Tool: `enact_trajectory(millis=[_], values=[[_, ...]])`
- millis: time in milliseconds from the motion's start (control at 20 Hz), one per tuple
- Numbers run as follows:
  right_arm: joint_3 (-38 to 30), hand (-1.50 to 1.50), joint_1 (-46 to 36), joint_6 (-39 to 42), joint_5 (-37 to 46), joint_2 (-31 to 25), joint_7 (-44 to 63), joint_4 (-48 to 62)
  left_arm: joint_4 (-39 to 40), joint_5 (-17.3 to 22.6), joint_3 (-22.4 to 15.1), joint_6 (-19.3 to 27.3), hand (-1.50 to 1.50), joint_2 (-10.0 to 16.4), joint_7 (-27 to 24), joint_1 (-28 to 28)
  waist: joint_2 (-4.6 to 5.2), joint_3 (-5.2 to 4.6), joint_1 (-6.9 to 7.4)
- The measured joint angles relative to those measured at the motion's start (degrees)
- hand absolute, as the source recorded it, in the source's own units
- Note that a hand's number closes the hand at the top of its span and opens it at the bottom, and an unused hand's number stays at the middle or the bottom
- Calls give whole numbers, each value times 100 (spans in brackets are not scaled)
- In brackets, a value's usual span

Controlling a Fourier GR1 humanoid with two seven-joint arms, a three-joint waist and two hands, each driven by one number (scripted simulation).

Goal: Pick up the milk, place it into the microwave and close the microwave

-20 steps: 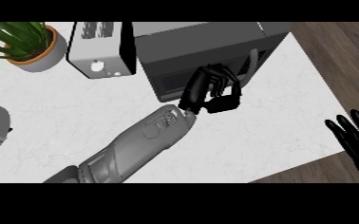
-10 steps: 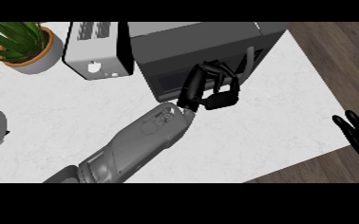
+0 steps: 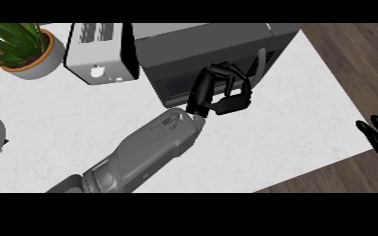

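The dark grey microwave [image 3: 199, 45] stands at the back of the counter, and its door [image 3: 177, 82] looks shut, with a vertical handle [image 3: 260, 62] at its right side. My left hand [image 3: 220, 91] rests against the door's front just left of the handle, its fingers relaxed and bent, holding nothing. The milk is not visible anywhere. Only the fingers of my right hand [image 3: 367, 131] show at the view's right edge, pointing up, at rest.
A white toaster [image 3: 97, 52] stands directly left of the microwave. A potted plant [image 3: 26, 50] sits at the far left. The white counter [image 3: 295, 125] ends at its right and front-right edges over a wooden floor [image 3: 347, 50].
My left hand has moved slightly up and closer against the microwave door. The right hand has slipped further towards the right edge of the view.
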Motion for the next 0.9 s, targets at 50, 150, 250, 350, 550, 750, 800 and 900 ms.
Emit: enact_trajectory(millis=[50,150,250,350,550,750,800,900], values=[[12,-150,-13,26,-28,-24,16,-15,-5,30,-9,11,150,1,-52,-3,12,0,1],[21,-150,-20,64,-83,-51,31,-54,1,94,-21,37,150,1,-161,1,20,-1,-10],[43,-150,-17,103,-135,-77,53,-81,3,155,-32,79,150,1,-262,4,30,0,-23],[63,-150,-23,139,-189,-104,74,-125,11,215,-43,114,150,1,-355,6,35,-1,-37],[100,-150,-44,207,-285,-159,113,-188,28,316,-80,151,150,1,-524,-7,55,1,-47],[131,-150,-52,253,-364,-224,168,-270,42,427,-88,208,150,2,-673,-2,62,-2,-81],[127,-150,-58,258,-380,-236,174,-279,45,450,-92,227,150,2,-709,-3,66,-1,-88],[123,-150,-66,274,-411,-273,196,-303,58,495,-109,245,150,2,-765,-11,69,1,-94]])
